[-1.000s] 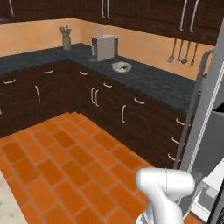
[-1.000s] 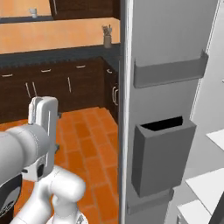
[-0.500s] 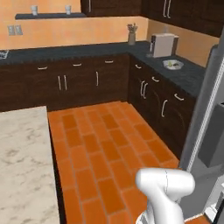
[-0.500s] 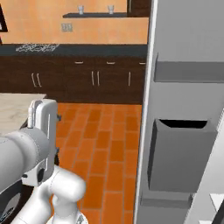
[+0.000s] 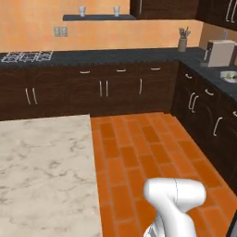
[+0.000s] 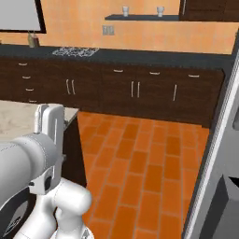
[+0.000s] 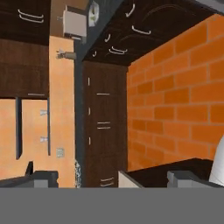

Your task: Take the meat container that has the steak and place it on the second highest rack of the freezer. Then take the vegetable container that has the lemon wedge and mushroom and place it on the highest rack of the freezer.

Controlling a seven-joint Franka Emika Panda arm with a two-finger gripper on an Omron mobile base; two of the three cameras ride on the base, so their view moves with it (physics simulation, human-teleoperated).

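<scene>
Nothing looks done yet: your fingers stand spread wide, carrying nothing. You face the marble tabletop and orange floor; I can't tell where either container sits.

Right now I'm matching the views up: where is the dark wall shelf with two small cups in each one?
Left base view: dark wall shelf, top centre.
Right base view: top, right of centre.
Hand view: left edge, running vertically.
Shared landmark: grey wall outlet by one end.
</scene>
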